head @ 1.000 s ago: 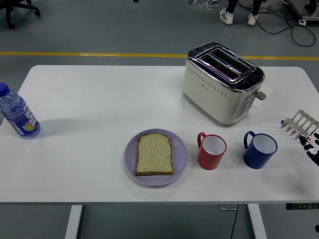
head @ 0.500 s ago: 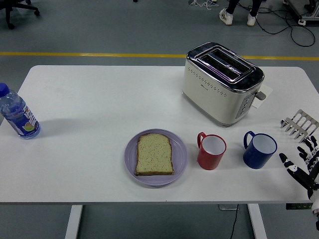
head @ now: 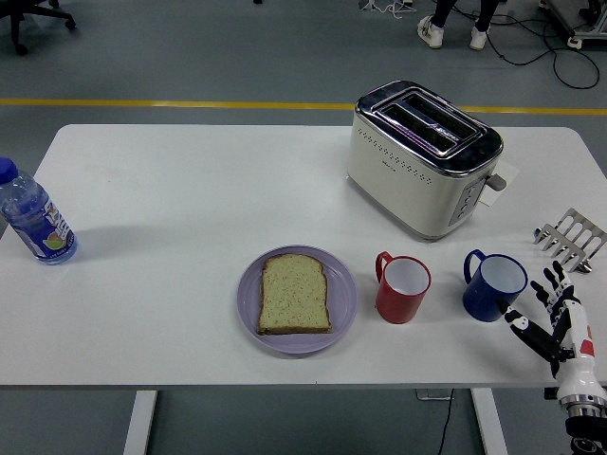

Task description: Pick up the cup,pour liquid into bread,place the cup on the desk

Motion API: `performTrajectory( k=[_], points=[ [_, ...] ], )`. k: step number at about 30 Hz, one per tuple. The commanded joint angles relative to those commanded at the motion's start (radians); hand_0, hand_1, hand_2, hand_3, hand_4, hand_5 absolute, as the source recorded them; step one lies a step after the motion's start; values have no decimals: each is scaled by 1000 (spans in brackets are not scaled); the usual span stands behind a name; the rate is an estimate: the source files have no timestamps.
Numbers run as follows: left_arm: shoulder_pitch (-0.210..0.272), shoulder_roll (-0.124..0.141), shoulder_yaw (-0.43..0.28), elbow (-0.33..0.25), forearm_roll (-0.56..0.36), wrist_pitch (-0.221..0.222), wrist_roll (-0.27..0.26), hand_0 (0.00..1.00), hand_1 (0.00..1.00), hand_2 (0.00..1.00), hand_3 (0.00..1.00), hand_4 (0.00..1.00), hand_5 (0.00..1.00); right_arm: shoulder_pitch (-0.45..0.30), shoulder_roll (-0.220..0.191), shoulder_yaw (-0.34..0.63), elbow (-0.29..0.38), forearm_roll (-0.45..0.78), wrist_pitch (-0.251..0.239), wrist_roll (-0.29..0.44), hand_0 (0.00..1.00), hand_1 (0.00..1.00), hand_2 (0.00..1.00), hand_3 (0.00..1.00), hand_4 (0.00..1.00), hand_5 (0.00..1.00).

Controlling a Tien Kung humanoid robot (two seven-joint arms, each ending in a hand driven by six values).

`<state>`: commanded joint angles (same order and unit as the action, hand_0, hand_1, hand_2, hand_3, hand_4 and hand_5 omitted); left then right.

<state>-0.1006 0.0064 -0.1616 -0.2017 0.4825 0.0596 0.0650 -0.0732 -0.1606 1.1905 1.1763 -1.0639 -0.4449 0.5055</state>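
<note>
White table: blue mug upright near the front edge, right hand just right of it, fingers spread, grasping nothing; red mug left of the blue; bread slice on lilac plate; cream toaster behind; water bottle far left; metal rack far right.

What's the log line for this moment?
phase: reach | right hand: open, beside blue cup, not touching | red cup: upright by plate | bread: on plate | left hand: out of view
</note>
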Motion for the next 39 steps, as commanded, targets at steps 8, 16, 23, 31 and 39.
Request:
performTrajectory(
  k=[8, 16, 23, 31, 39],
  points=[
    [-2, -1, -4, 0, 0, 0, 0, 635, 646, 657, 554, 323, 834, 32, 17, -19, -43, -7, -29, 5, 969, 876, 995, 998, 963, 214],
    [-4, -2, -5, -1, 1, 0, 0, 635, 646, 657, 552, 324, 834, 74, 37, -44, -98, -12, -49, 5, 972, 876, 996, 998, 964, 213],
    [-4, -2, -9, -1, 0, 0, 0, 635, 645, 657, 554, 324, 835, 96, 49, -66, -127, 19, -49, 23, 967, 874, 998, 998, 976, 189],
    [-4, -2, -7, 0, 1, 0, -1, 635, 645, 657, 553, 324, 836, 129, 66, -89, -163, 75, -74, 39, 971, 868, 997, 998, 978, 130],
    [-4, -2, -8, 0, 1, 0, 0, 635, 645, 656, 554, 324, 836, 151, 74, -108, -195, 106, -87, 56, 978, 864, 997, 998, 977, 128]
  ],
)
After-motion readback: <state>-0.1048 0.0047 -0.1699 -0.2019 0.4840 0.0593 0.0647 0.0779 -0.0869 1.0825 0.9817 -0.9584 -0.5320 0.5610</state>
